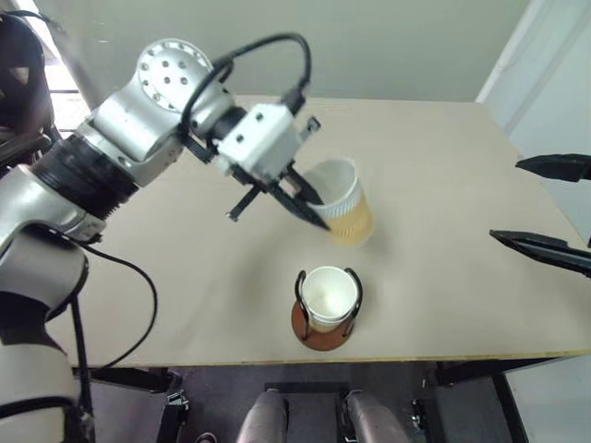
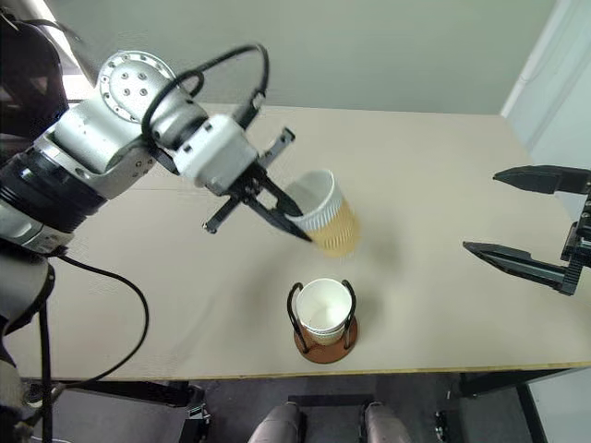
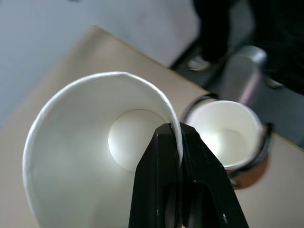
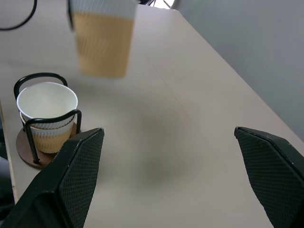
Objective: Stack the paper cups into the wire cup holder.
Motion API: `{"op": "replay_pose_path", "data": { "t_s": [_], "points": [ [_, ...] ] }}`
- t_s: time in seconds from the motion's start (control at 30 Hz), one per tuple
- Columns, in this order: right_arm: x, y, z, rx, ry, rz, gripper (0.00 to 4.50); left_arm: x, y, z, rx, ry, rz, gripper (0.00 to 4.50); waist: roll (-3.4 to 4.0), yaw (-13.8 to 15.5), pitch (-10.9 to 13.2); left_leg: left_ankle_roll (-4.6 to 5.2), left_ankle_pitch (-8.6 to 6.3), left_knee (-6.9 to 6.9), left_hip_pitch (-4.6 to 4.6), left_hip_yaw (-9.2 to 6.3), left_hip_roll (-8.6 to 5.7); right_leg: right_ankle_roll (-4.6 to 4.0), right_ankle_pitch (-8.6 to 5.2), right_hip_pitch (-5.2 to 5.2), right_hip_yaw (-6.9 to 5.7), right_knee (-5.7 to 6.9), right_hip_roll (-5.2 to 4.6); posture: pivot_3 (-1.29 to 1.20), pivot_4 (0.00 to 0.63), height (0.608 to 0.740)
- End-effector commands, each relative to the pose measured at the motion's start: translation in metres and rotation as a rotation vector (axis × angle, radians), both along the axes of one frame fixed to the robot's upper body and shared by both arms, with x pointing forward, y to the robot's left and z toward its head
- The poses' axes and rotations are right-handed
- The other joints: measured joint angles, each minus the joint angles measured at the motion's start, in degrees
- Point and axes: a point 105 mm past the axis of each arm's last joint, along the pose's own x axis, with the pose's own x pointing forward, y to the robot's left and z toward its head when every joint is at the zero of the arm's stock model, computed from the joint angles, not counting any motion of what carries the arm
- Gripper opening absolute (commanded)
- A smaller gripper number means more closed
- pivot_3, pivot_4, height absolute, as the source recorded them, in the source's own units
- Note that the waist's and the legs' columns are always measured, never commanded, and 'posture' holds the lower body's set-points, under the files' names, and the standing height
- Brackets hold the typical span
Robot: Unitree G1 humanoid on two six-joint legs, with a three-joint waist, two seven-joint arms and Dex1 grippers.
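Note:
My left gripper [image 1: 319,210] is shut on the rim of a tan-yellow paper cup [image 1: 349,210], one finger inside its white mouth and one outside. The cup hangs tilted above the table, just behind the wire cup holder [image 1: 320,338]. The holder has a reddish-brown disc base and black wire loops, and it stands near the table's front edge. Nested paper cups [image 1: 330,293] sit upright inside it, white mouth up. In the left wrist view the fingers [image 3: 164,156] pinch the held cup's wall [image 3: 71,156]. My right gripper [image 2: 482,210] hangs open and empty over the table's right side.
The beige table [image 1: 443,166] is bare apart from the holder, and its front edge runs just below the holder's base. A black cable loops from my left wrist. A pale wall stands behind the table's far edge.

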Motion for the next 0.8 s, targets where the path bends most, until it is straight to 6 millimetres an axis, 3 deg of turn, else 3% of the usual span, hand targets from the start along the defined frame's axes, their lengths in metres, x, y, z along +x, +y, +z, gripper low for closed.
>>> {"op": "replay_pose_path", "data": {
  "t_s": [0.03,0.17,0.4,0.8],
  "points": [
    [-0.013,0.001,0.007,-0.038,-0.02,0.003,4.5,-0.01,0.003,-0.005,0.075,-0.031,-0.098,0.03,0.0,0.1,0.0,0.11,-0.07,0.03,0.01,0.06,-0.01,0.02,-0.01,0.0,0.09,-0.01,0.0,0.0,0.15,0.74],
    [-0.034,0.012,-0.004,-0.075,0.073,0.087,4.5,-0.013,0.0,-0.01,0.118,-0.053,-0.156,0.03,-0.01,0.3,0.0,0.21,-0.17,0.12,-0.03,0.24,0.0,0.09,-0.01,-0.01,0.27,-0.05,-0.04,0.0,0.15,0.74],
    [-0.072,0.059,-0.029,-0.039,0.244,0.325,4.5,-0.015,-0.006,-0.012,0.153,-0.086,-0.231,0.03,-0.02,0.0,0.1,0.21,-0.23,0.08,0.17,0.73,0.02,-0.33,-0.39,-0.01,0.42,0.07,0.08,0.0,0.15,0.74],
    [-0.064,0.057,-0.03,-0.036,0.229,0.229,4.5,-0.016,-0.005,-0.017,0.202,-0.113,-0.284,0.03,-0.05,0.0,0.1,0.42,-0.52,0.36,0.2,0.95,0.05,-0.39,-0.39,-0.01,0.54,0.2,-0.01,0.0,0.15,0.74]
  ]
}}
